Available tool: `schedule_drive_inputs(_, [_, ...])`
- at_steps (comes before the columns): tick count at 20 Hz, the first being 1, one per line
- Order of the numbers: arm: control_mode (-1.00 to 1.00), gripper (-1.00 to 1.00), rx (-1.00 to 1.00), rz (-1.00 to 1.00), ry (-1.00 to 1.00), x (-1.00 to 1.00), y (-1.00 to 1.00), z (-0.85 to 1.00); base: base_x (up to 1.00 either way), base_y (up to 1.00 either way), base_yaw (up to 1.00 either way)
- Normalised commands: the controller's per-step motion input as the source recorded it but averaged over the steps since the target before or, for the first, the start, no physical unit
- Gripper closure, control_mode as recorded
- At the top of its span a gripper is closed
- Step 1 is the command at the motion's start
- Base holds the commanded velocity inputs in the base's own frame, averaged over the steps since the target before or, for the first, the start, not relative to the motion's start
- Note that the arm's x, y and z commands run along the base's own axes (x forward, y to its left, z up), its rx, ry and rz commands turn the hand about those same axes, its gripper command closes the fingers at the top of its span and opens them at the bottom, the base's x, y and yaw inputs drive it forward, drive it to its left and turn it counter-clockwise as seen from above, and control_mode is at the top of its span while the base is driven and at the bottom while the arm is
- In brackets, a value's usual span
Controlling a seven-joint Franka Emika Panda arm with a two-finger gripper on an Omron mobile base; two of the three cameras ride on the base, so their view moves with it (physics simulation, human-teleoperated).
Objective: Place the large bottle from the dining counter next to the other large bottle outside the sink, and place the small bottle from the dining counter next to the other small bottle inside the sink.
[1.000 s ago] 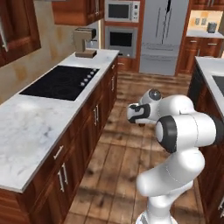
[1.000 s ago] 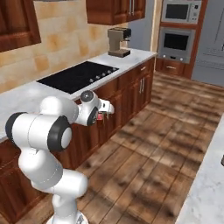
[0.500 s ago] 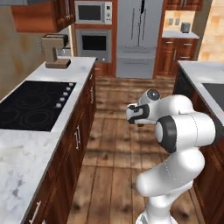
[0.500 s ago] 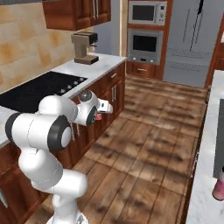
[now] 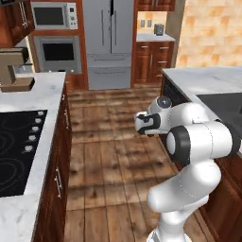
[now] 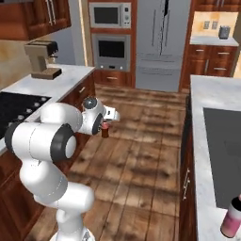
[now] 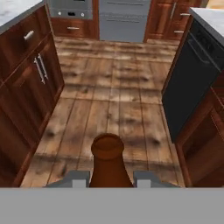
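My gripper (image 7: 108, 177) is shut on the small bottle (image 7: 107, 162), a slender dark brown one whose rounded top rises between the two fingers. In the right base view the gripper (image 6: 104, 128) holds this bottle (image 6: 105, 132) in front of the arm, above the wooden floor. The tall pale pink bottle (image 6: 231, 216) with a black top stands on the white marble at the lower right, beside the dark grey sink basin (image 6: 223, 150). That basin (image 5: 227, 106) also lies to the right of the arm in the left base view.
A black stovetop (image 5: 14, 151) and a coffee machine (image 5: 12, 71) sit on the left counter. A black dishwasher front (image 7: 192, 83) and wood cabinets (image 7: 26, 74) line the open wooden floor (image 7: 113, 92). The fridge (image 5: 111, 42) stands at the far end.
The base has turned, so the whole scene slid left: the stove counter moved aside, and the sink counter and the pink bottle came into view. The arm still holds the small bottle.
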Motion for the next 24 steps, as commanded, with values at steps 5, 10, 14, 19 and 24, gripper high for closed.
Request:
schedule_drive_inputs(5, [1.0, 1.0, 0.0, 0.0, 0.0, 0.0, 0.0, 0.0, 0.78, 0.26, -0.39])
schedule_drive_inputs(10, [1.0, 1.0, 0.0, 0.0, 0.0, 0.0, 0.0, 0.0, 0.94, 0.2, -0.35])
schedule_drive_inputs(14, [1.0, 1.0, 0.0, 0.0, 0.0, 0.0, 0.0, 0.0, 0.94, 0.27, -0.33])
schedule_drive_inputs(19, [1.0, 1.0, 0.0, 0.0, 0.0, 0.0, 0.0, 0.0, 0.73, 0.26, -0.36])
schedule_drive_inputs(24, [1.0, 1.0, 0.0, 0.0, 0.0, 0.0, 0.0, 0.0, 0.56, 0.23, -0.42])
